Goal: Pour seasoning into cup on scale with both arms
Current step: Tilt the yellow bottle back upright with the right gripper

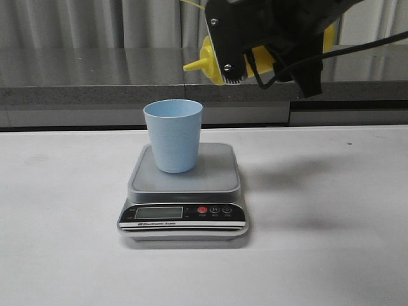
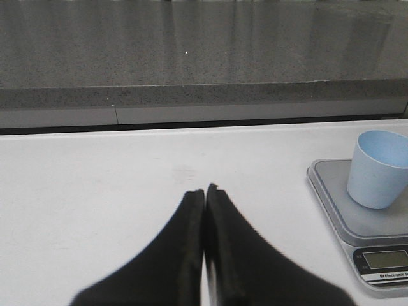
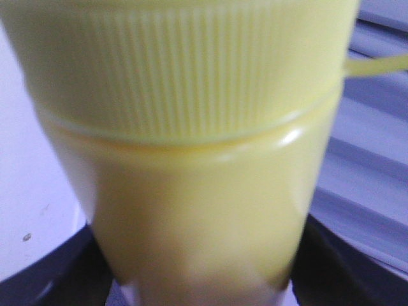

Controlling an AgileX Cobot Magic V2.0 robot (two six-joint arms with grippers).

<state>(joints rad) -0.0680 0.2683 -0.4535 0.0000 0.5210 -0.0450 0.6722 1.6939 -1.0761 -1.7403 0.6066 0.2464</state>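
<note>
The pale blue cup (image 1: 173,135) stands upright on the silver platform of the scale (image 1: 183,180); both also show in the left wrist view, the cup (image 2: 378,168) on the scale (image 2: 363,217) at the right edge. My right gripper (image 1: 255,44) is shut on the yellow seasoning bottle (image 1: 213,62) and holds it tipped sideways, up and to the right of the cup, nozzle pointing left. The bottle (image 3: 191,159) fills the right wrist view. My left gripper (image 2: 204,191) is shut and empty over bare table, left of the scale; it is out of the front view.
A grey stone ledge (image 1: 95,80) runs along the back of the white table (image 1: 64,223). The scale's black front panel has an LCD (image 1: 158,213) and a red button (image 1: 202,210).
</note>
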